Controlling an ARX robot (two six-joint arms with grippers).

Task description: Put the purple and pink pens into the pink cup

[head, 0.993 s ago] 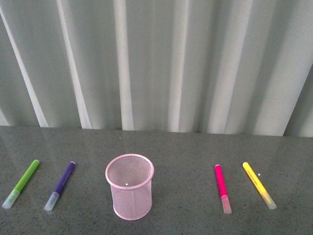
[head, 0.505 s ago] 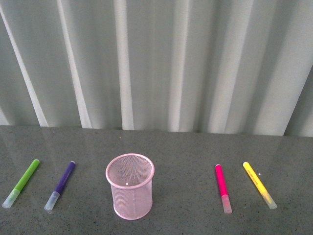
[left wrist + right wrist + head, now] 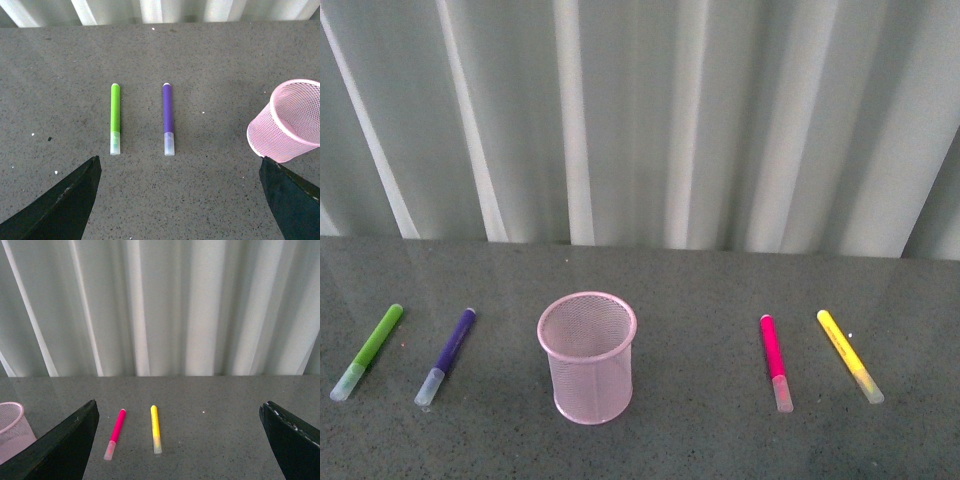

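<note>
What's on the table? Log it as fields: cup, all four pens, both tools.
pink cup: upright, no pen inside
purple pen: lying flat, left of the cup, cap toward the robot
pink pen: lying flat, right of the cup, cap toward the robot
green marker: flat, left of the purple pen
yellow marker: flat, right of the pink pen
left tool: open, holding nothing
right tool: open, holding nothing

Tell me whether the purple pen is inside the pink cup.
No, the purple pen lies flat on the table, apart from the pink cup, beside the green marker.
</note>
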